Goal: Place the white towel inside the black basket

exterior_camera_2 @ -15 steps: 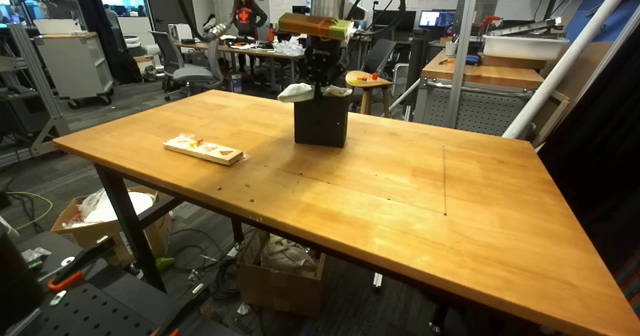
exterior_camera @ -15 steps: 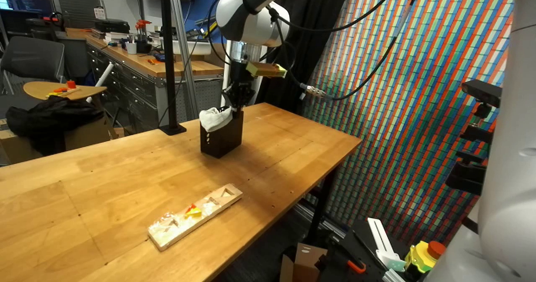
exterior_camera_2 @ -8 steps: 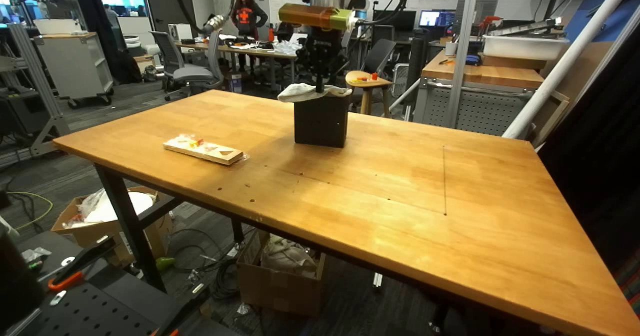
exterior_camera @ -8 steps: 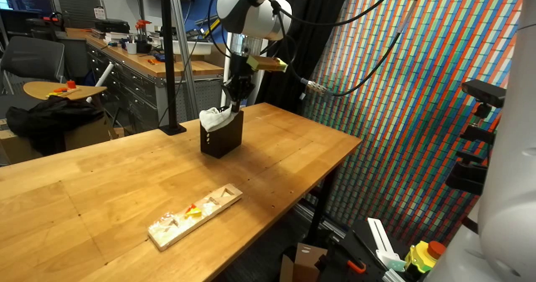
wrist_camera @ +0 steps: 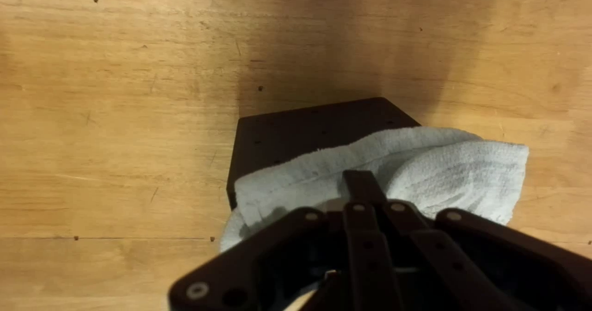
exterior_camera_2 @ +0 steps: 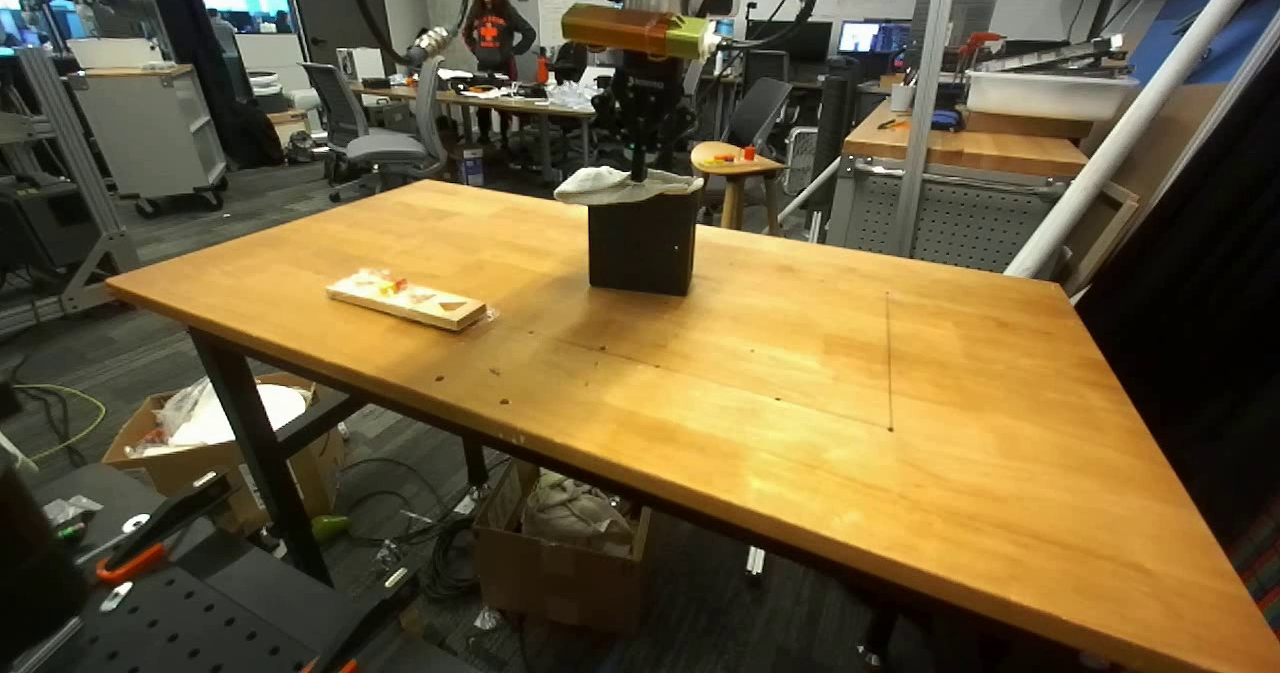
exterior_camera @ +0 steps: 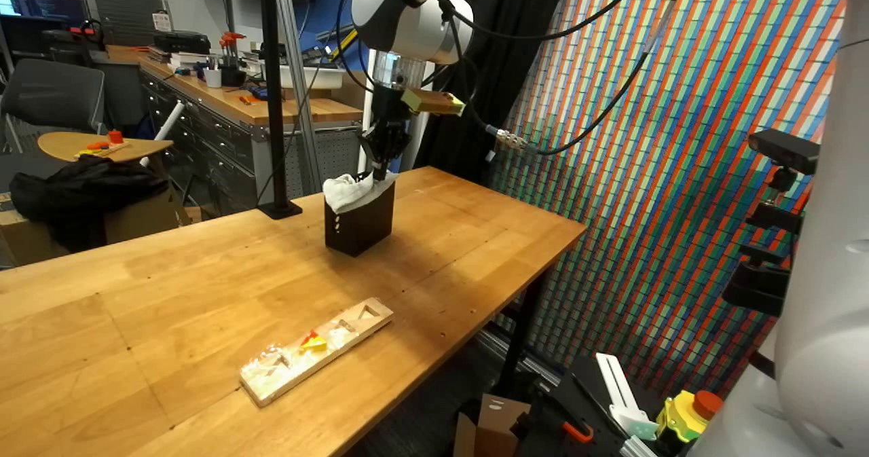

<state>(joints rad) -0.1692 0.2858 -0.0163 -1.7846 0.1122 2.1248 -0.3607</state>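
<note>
Across the mouth of the small, boxy black basket with holed sides [exterior_camera: 366,225], the soft, rumpled white towel [exterior_camera: 350,195] lies draped, bulging past the rim rather than sunk inside; what has just changed: in an exterior view a white flap [exterior_camera: 390,178] now shows beyond the black 2-fingered gripper [exterior_camera: 379,176], where 1 second ago no cloth was to be seen; this suggests the towel has spread or sprung up, so the task looks well along yet unfinished, and more tucking seems called for; the gripper sits a little higher than in that earlier frame, its fingers drawn fully together, no cloth visibly pinched between them; whether the tips touch the towel I cannot tell.
</note>
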